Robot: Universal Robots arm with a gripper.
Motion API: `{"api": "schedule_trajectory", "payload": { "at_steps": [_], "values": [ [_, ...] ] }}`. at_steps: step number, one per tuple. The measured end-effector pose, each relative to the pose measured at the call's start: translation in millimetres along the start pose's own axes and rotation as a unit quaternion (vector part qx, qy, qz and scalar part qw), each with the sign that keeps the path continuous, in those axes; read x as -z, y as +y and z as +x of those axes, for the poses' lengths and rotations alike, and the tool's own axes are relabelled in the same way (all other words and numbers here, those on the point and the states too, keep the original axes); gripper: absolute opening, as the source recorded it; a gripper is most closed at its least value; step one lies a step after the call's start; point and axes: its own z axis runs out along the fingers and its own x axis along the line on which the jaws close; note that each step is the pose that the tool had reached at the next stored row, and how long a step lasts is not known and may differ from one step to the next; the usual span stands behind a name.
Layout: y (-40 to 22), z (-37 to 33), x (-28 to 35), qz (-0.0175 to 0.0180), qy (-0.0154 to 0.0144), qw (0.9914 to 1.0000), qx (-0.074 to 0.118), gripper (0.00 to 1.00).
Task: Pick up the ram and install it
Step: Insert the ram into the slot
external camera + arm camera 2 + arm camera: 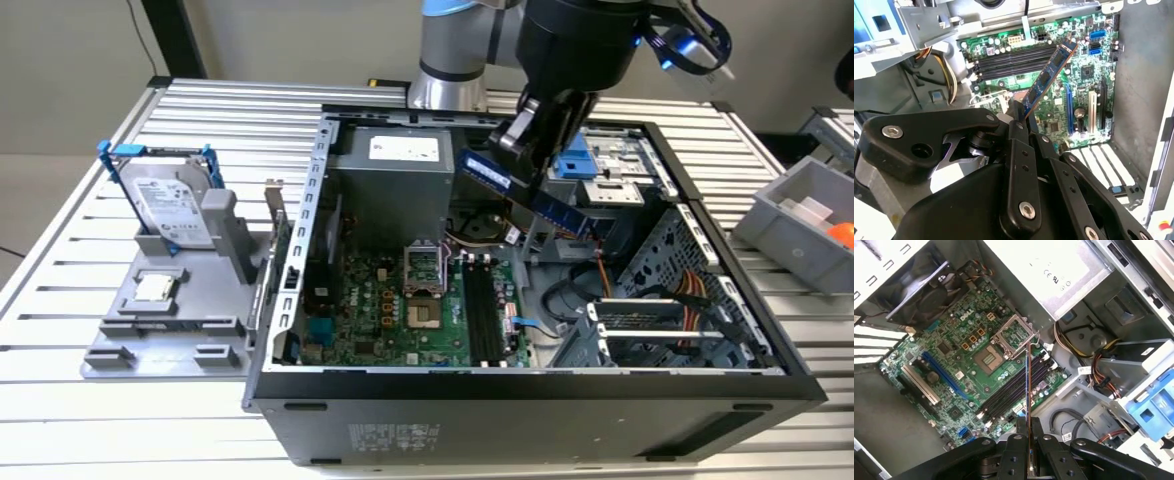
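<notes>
- The table [80, 420] carries the open computer case [534, 390], and the arm reaches in over it from above.
- The motherboard [387, 310] lies bare on the case floor. In both wrist views its long black memory slots [1014, 57] [1011, 390] look unfilled.
- Judging by that, the pick-up is done and the install is not: nothing is seated yet.
- On the exterior view's left, the grey holder [160, 330] keeps the hard drive [171, 205] and the small processor chip [156, 288]; neither is part of this step.
- The gripper [531, 165] hangs above the case, nearer the slots than its back wall.
- The ram [563, 212] is in the gripper, up in the air and apart from the board. In the exterior view it slants, its lower end towards that view's right.
- In the second wrist view the ram [1049, 75] juts out past the fingertips, pointing towards the slots. In the first wrist view it [1027, 390] shows edge-on, roughly over them.
- The fingers [1019, 150] are drawn in narrow, clamped on the middle of the stick with only its thin board between them.
</notes>
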Motion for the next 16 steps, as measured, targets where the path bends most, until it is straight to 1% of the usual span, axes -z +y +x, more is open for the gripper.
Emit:
{"api": "schedule_trajectory", "payload": {
  "at_steps": [4,8,13,16],
  "values": [
    [0.0,0.0,-0.1,0.0000,-0.0001,0.99989,-0.015,0.00],
    [0.0,0.0,-0.3,-0.0002,-0.0004,0.99957,-0.029,0.00],
    [0.0,0.0,-0.3,-0.0002,-0.0005,0.99886,-0.048,0.00],
    [0.1,0.1,-0.3,-0.0002,-0.0006,0.99824,-0.059,0.00]
  ]
}}
